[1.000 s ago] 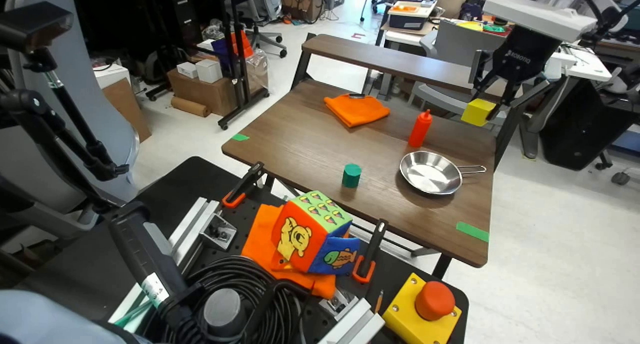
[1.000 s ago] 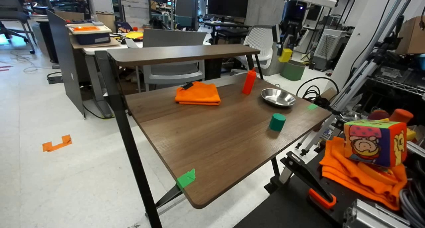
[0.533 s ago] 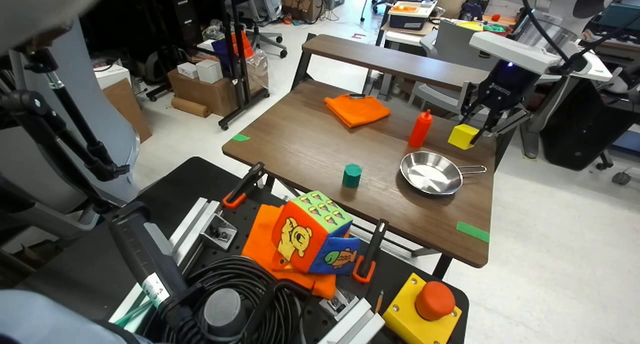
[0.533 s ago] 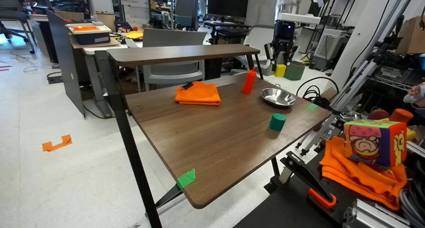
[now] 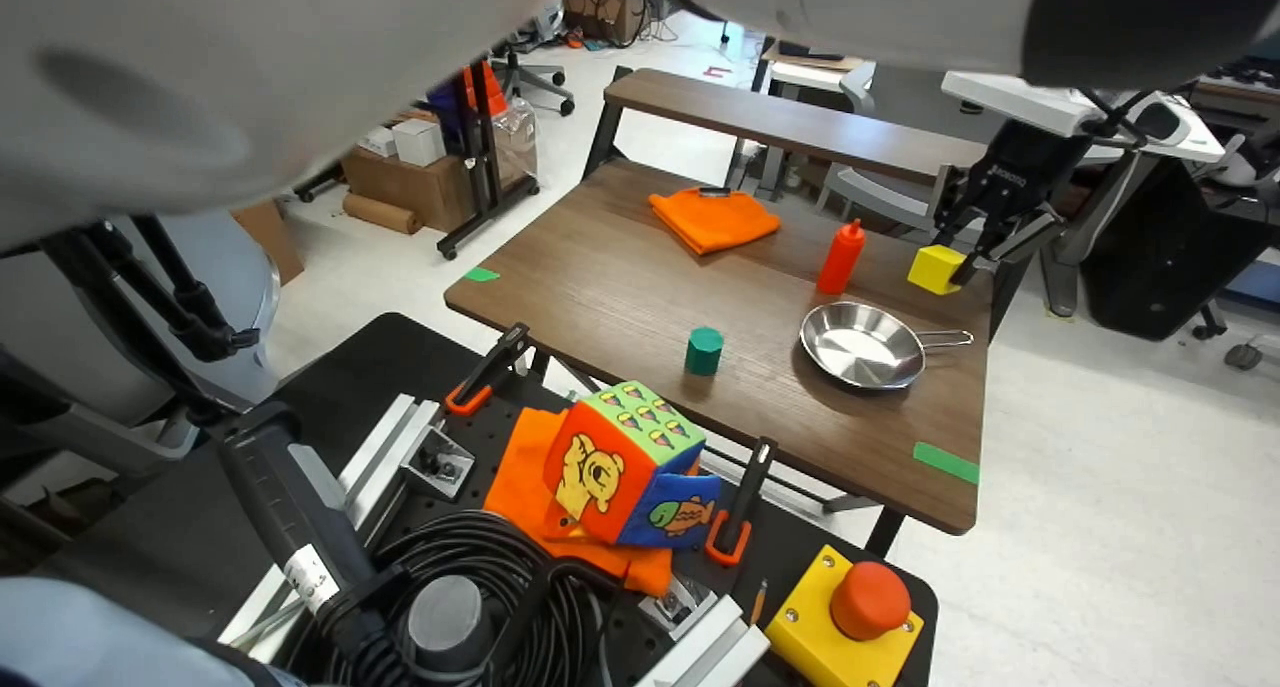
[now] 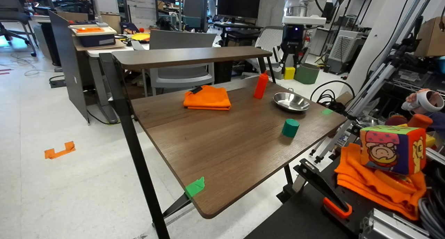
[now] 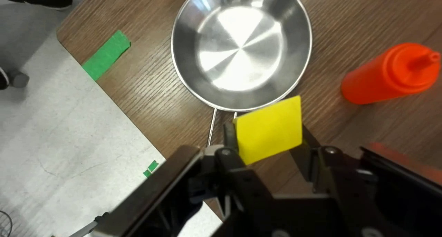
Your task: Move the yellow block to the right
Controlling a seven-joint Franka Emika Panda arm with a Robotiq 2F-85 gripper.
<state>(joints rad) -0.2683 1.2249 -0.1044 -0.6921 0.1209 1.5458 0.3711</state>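
Note:
The yellow block (image 5: 934, 269) is a small plain cube. It is held in the air above the table, beyond the steel pan in an exterior view (image 6: 289, 73). My gripper (image 7: 268, 135) is shut on the yellow block (image 7: 267, 128), with one finger on each side of it. The block sits tilted between the fingertips, and table surface shows between the fingers behind it. In the wrist view the block overlaps the near rim of the steel pan (image 7: 241, 50) and part of its wire handle. The block does not touch the table in either exterior view.
A red bottle (image 5: 840, 259) stands upright near the pan. A green cylinder (image 5: 703, 352) stands near the table's long edge. A folded orange cloth (image 6: 207, 98) lies farther along. A raised shelf (image 6: 194, 56) runs along one table side. Green tape (image 7: 107, 54) marks a corner.
Over the last second my gripper has come down with the yellow block and moved in over the table, slightly in the last half second. My arm now covers the top of an exterior view.

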